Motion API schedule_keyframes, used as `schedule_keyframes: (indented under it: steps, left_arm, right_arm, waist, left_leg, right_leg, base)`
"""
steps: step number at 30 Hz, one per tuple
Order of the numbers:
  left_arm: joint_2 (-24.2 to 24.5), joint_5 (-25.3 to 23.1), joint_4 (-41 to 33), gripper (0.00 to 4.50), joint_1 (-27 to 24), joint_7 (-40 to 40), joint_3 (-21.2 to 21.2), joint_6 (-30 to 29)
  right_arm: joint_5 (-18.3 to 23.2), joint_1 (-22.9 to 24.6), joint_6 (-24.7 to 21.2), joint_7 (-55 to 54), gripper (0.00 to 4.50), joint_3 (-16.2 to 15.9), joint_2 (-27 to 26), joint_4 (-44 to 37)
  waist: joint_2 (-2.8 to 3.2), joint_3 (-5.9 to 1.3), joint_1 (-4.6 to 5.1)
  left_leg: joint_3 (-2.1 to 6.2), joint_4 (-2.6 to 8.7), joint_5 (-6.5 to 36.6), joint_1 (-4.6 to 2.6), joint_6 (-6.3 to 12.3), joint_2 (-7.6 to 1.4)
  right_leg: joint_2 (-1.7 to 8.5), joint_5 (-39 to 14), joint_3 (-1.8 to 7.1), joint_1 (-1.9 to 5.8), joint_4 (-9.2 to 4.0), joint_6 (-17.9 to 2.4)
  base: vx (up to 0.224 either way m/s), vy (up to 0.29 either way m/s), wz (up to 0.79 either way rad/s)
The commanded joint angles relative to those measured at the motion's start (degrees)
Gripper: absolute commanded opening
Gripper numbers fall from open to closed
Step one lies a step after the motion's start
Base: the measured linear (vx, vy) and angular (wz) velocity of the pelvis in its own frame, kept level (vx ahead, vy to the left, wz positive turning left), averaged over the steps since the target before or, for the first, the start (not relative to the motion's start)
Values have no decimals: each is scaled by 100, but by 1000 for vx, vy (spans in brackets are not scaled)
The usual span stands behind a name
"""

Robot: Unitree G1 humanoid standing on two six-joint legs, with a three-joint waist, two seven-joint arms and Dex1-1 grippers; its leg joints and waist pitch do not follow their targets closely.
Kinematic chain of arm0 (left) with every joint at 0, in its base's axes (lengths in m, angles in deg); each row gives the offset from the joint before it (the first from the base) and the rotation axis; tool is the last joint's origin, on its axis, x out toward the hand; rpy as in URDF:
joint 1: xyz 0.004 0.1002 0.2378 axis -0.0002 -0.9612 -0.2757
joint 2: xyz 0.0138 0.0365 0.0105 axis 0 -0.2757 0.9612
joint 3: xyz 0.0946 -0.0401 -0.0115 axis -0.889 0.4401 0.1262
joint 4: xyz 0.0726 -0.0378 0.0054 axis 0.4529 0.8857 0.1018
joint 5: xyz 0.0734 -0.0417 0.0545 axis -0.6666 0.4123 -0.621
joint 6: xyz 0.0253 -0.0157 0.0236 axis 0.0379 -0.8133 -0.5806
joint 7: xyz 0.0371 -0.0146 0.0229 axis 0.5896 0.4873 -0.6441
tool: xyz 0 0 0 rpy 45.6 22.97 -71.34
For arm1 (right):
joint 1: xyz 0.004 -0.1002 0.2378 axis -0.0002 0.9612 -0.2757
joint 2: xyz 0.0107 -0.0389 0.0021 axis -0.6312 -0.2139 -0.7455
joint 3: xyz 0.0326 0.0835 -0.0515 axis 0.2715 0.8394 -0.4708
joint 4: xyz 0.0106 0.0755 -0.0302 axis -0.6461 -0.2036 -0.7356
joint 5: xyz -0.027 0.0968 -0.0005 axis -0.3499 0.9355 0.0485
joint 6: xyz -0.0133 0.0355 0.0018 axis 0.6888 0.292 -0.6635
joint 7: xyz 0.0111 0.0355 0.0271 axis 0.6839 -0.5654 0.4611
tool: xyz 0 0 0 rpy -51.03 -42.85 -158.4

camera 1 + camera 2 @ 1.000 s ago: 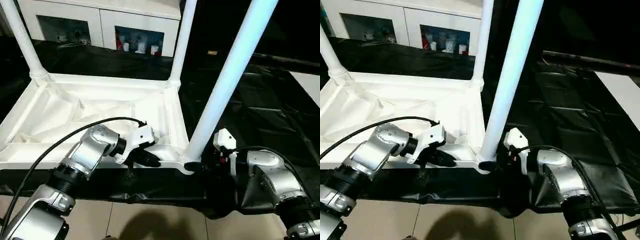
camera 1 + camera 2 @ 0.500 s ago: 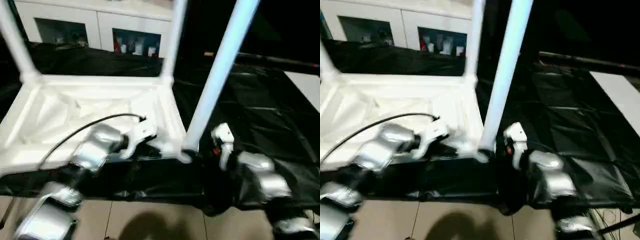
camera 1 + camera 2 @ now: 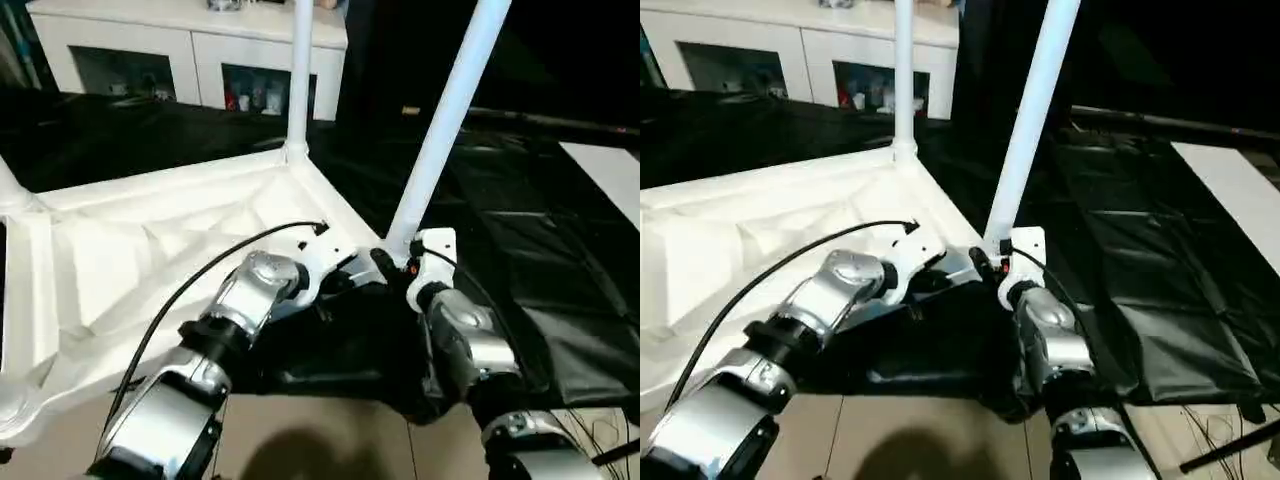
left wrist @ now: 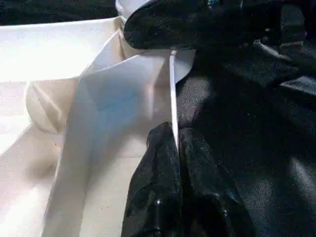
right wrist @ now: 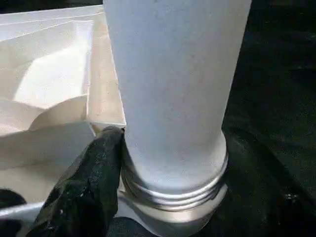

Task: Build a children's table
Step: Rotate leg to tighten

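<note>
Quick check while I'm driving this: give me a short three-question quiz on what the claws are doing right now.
1. True or false: the left claw is pinching the thin rim of the table top.
2. The right claw sits at which part of the nearest leg? A) its base B) its middle C) its top
3. In the right wrist view, what rings the foot of that leg above the socket?

Key: 1 true; 2 A; 3 thread rings.
</note>
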State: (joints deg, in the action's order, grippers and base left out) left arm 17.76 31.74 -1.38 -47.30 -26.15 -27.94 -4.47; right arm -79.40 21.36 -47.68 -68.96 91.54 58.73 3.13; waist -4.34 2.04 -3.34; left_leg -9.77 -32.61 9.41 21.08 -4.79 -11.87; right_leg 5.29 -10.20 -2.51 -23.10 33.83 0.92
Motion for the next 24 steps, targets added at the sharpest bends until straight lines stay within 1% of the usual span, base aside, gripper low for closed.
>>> schedule_keyframes:
  steps: [1, 2, 3, 4, 5, 6, 7, 8, 9, 10, 11, 12, 13, 15, 17, 18, 20, 21, 24]
  left_arm:
    - [47, -22, 70, 0, -228, 501, -380, 102]
    - [158, -24, 37, 0, -252, 670, -411, 173]
    - [183, -25, 31, 0, -257, 710, -419, 203]
    - [269, -6, -15, 0, -279, 864, -434, 196]
    - [348, -4, -32, 0, -292, 1018, -453, 260]
    - [431, 9, -67, 0, -314, 1202, -481, 378]
    - [539, 53, -115, 0, -339, 1492, -494, 359]
    - [563, 64, -124, 0, -344, 1561, -496, 354]
    - [766, 126, -256, 0, -418, 2057, -576, 573]
    - [848, 176, -345, 0, -455, 2274, -604, 543]
    - [942, 229, -448, 0, -493, 2487, -632, 533]
    - [1012, 279, -527, 0, -522, 2645, -648, 554]
    - [1085, 341, -614, 0, -559, 2817, -661, 602]
    - [1168, 377, -690, 0, -582, 2933, -661, 579]
    - [1275, 383, -732, 0, -592, 3019, -643, 600]
    - [1316, 374, -738, 0, -592, 3049, -627, 624]
    - [1363, 377, -744, 0, -592, 3097, -593, 657]
    - [1384, 382, -754, 0, -598, 3118, -586, 661]
    - [1416, 389, -780, 0, -616, 3133, -581, 651]
  right_arm:
    - [91, 26, 13, 537, 338, -135, 138, -289]
    - [162, 67, -74, 893, 340, -147, 316, -383]
    - [182, 77, -94, 979, 348, -149, 355, -405]
    - [225, 129, -172, 1349, 360, -214, 520, -518]
    - [198, 184, -213, 1693, 372, -324, 697, -615]
    - [144, 243, -198, 1992, 380, -445, 871, -711]
    - [53, 338, -64, 2392, 385, -599, 1113, -833]
    - [30, 359, -25, 2479, 385, -633, 1167, -857]
    - [9, 502, 94, 2985, 385, -752, 1458, -1072]
    - [12, 555, 125, 3170, 385, -787, 1557, -1164]
    - [38, 625, 135, 3383, 385, -826, 1669, -1285]
    - [62, 672, 129, 3546, 385, -853, 1745, -1376]
    - [85, 723, 130, 3700, 385, -890, 1824, -1467]
    - [129, 793, 95, 3951, 385, -949, 1925, -1600]
    - [186, 893, 38, 4273, 385, -1062, 2059, -1784]
    - [208, 928, 17, 4381, 385, -1108, 2108, -1854]
    - [232, 957, -35, 4479, 385, -1143, 2122, -1912]
    - [257, 964, -73, 4515, 368, -1141, 2096, -1923]
    - [256, 962, -140, 4568, 345, -1179, 2013, -1900]
  waist:
    - [53, -276, -23]
    - [62, -283, -34]
    - [43, -289, -50]
    - [55, -296, -58]
    - [49, -296, -64]
    - [60, -299, -84]
    - [52, -303, -97]
    - [46, -310, -136]
    - [46, -315, -166]
    - [44, -323, -200]
    - [49, -321, -206]
    - [53, -322, -206]
    - [57, -326, -207]
    - [70, -314, -198]
    - [72, -300, -202]
    - [78, -282, -209]
    - [66, -271, -206]
    - [68, -270, -198]
    - [66, -270, -189]
  left_leg:
    - [21, 438, 2386, -47, -14, -78]
    - [18, 435, 2312, -43, -4, -82]
    - [6, 429, 2135, -27, 67, -82]
    - [-7, 419, 2053, -28, 86, -87]
    - [-21, 407, 1901, -31, 136, -93]
    - [-30, 400, 1807, -38, 185, -92]
    - [-41, 387, 1769, -50, 216, -95]
    - [-52, 370, 1600, -51, 262, -105]
    - [-51, 371, 1375, -23, 310, -102]
    - [-66, 352, 1223, -29, 350, -101]
    - [-64, 354, 1171, -38, 363, -103]
    - [-59, 354, 1122, -26, 404, -106]
    - [-60, 352, 1108, -42, 426, -111]
    - [-61, 362, 1187, -60, 429, -122]
    - [-67, 369, 1377, -76, 395, -124]
    - [-64, 389, 1514, -78, 344, -129]
    - [-53, 408, 1715, -75, 260, -128]
    - [-47, 413, 1830, -78, 199, -126]
    - [-38, 421, 1886, -80, 126, -128]
  right_leg:
    - [208, -2234, 112, 153, -513, -768]
    - [215, -2093, 119, 164, -495, -814]
    - [209, -1828, 124, 199, -469, -901]
    - [209, -1676, 134, 198, -446, -957]
    - [202, -1413, 140, 202, -418, -1057]
    - [204, -1313, 137, 216, -409, -1110]
    - [203, -1256, 136, 212, -411, -1136]
    - [207, -1029, 142, 233, -380, -1196]
    - [208, -772, 142, 263, -344, -1258]
    - [206, -525, 147, 274, -310, -1302]
    - [201, -402, 146, 275, -294, -1348]
    - [196, -240, 138, 295, -264, -1412]
    - [200, -173, 136, 292, -257, -1457]
    - [197, -212, 134, 286, -264, -1522]
    - [198, -460, 138, 276, -291, -1506]
    - [207, -698, 144, 268, -318, -1464]
    - [219, -1087, 144, 263, -350, -1362]
    - [226, -1333, 146, 251, -371, -1294]
    - [232, -1540, 149, 231, -392, -1206]
  base:
    - [0, 0, 0]
    - [0, 0, 0]
    - [0, 0, 0]
    - [0, 0, 0]
    - [50, -14, 5]
    - [50, -14, 5]
    - [52, -13, 6]
    - [51, -8, 3]
    - [51, -8, 3]
    - [51, -4, -1]
    - [0, 0, 0]
    - [0, 0, 0]
    - [0, 0, 0]
    - [0, 0, 0]
    - [0, 0, 0]
    - [0, 0, 0]
    - [0, 0, 0]
    - [0, 0, 0]
    - [0, 0, 0]
